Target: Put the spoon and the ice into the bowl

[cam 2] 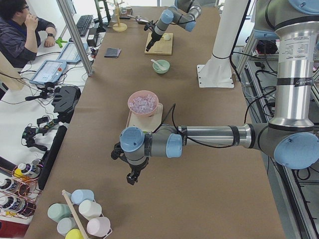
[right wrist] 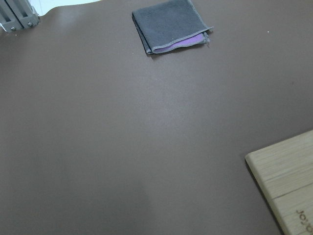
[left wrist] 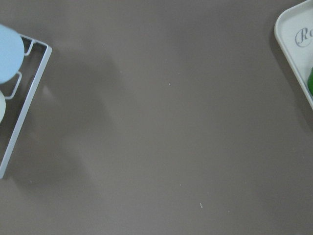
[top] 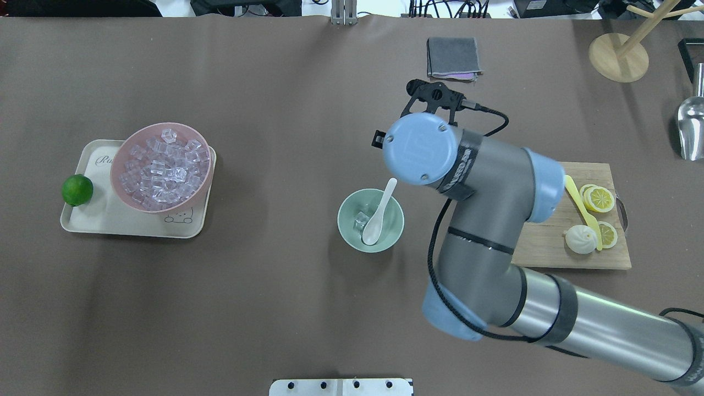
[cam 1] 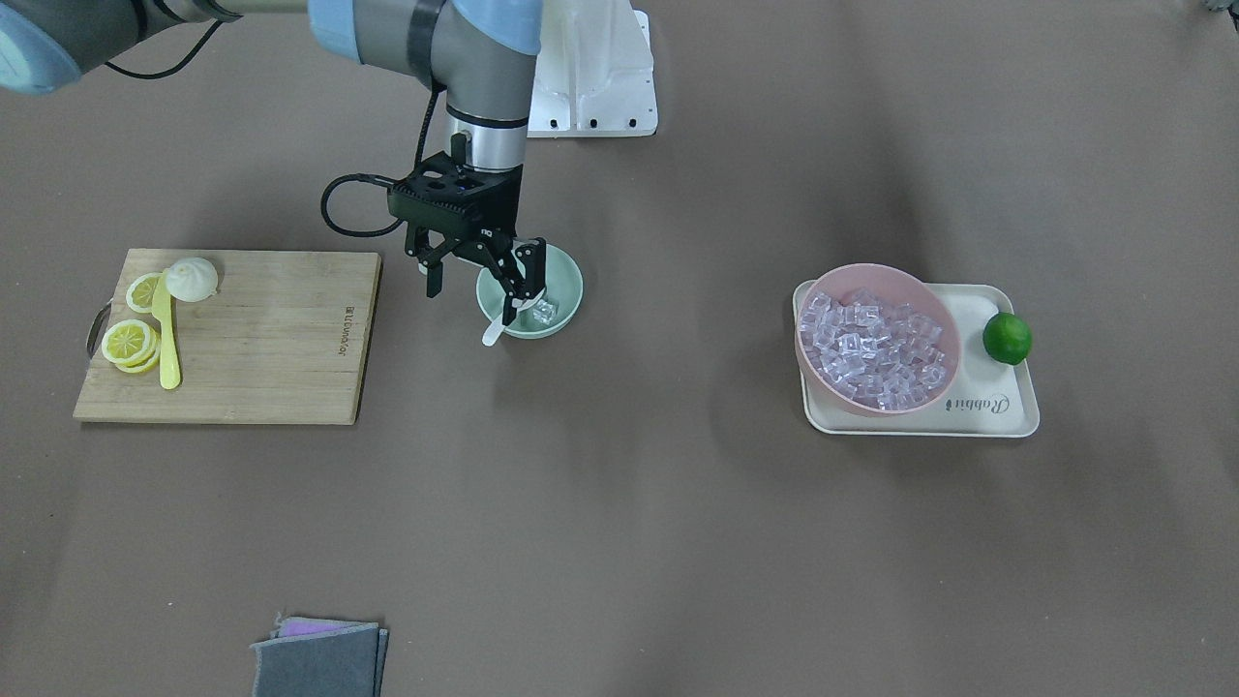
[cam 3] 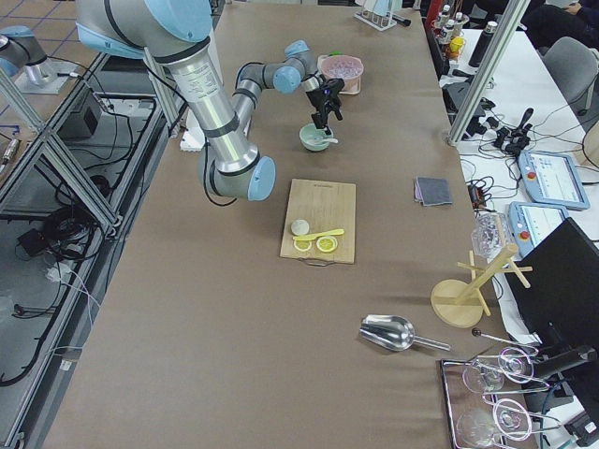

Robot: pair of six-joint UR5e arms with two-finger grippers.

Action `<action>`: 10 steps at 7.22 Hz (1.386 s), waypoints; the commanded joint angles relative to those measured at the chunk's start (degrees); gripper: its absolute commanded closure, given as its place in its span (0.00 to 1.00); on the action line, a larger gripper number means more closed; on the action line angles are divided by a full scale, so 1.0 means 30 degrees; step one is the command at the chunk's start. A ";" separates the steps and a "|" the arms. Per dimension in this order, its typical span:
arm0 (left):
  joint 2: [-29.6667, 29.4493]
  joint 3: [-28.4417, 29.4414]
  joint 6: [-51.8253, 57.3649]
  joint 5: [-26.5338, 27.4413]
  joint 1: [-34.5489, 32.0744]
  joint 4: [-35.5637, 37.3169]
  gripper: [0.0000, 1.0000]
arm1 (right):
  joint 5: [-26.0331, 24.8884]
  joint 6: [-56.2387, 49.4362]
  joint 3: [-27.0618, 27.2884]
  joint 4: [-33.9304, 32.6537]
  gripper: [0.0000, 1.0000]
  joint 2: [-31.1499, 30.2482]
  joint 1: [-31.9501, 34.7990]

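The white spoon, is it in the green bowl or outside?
In. The spoon has its scoop in the bowl beside an ice cube; its handle leans over the rim.

Small mint-green bowl [top: 347, 212], sitting upright. White spoon [top: 378, 212] inside, scoop at the bottom, handle sticking out over the rim. 1 clear ice cube [top: 361, 220] right beside the scoop.

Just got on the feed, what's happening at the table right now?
The right tool hangs open in the air beside the mint bowl, gripping nothing. The white spoon lies in that bowl with its handle over the rim, and one ice cube sits beside its scoop, so both items look placed. The left tool is far off, past the pink bowl of ice. Whether it is open cannot be told.
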 commanded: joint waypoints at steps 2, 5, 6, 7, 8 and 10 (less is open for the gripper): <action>-0.0722 -0.1427 -0.1980 -0.0114 -0.0035 0.3765 0.02 | 0.5891 -0.9731 0.2061 0.2358 0.00 -0.4742 0.4976; -0.0638 -0.1755 -0.1868 -0.0232 -0.0064 0.4039 0.02 | 1.2243 -2.0449 0.1865 0.3425 0.00 -0.8530 1.1297; -0.0491 -0.1785 -0.1838 -0.0203 -0.0093 0.3979 0.02 | 1.2783 -2.3011 0.1746 0.3454 0.00 -0.9906 1.2884; -0.0490 -0.1756 -0.1837 -0.0174 -0.0151 0.4008 0.02 | 1.3049 -2.5357 0.1484 0.3454 0.00 -1.1080 1.4408; -0.0490 -0.1756 -0.1924 -0.0174 -0.0152 0.4008 0.02 | 1.4067 -2.7353 0.1105 0.3454 0.00 -1.2049 1.5700; -0.0490 -0.1756 -0.1955 -0.0203 -0.0181 0.4008 0.02 | 1.5918 -2.9795 0.1011 0.3686 0.00 -1.4326 1.7293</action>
